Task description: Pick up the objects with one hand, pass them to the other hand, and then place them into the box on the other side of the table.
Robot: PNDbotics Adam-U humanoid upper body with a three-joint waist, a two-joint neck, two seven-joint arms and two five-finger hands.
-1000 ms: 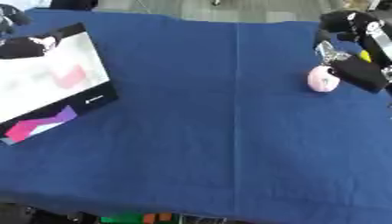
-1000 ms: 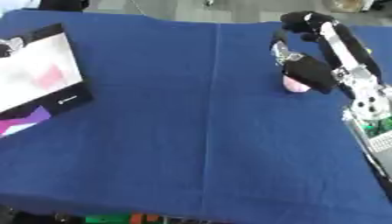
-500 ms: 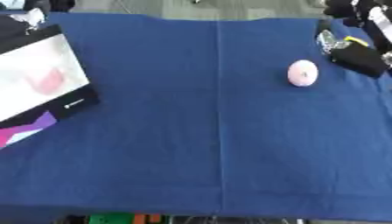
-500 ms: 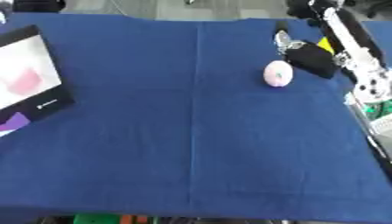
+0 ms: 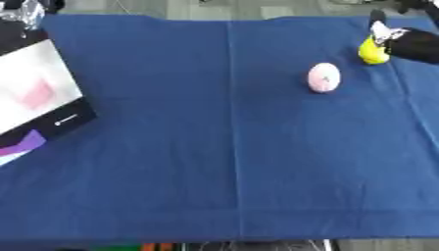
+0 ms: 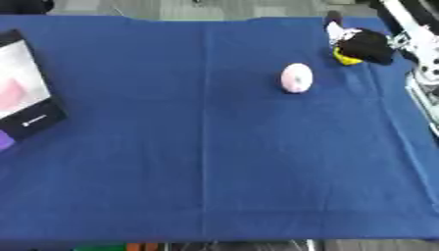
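Note:
A pink rounded object lies on the blue tablecloth, right of the middle. Further right, near the table's far right corner, my black right hand is curled over a small yellow object, which peeks out at the hand's left and lower side. A pale fingertip sticks up above the yellow object. The box, white inside with a black rim, lies tilted at the left edge of the table. My left hand shows in the far left corner, at the box.
The blue cloth covers the whole table, with a crease down its middle. A purple patch shows at the box's lower edge. My blurred dark and silver left hand sits in the far left corner.
The camera has shifted, so the whole picture moved. Relative to the pink object, my right hand has drawn away up and to the right, while the yellow object stayed in place.

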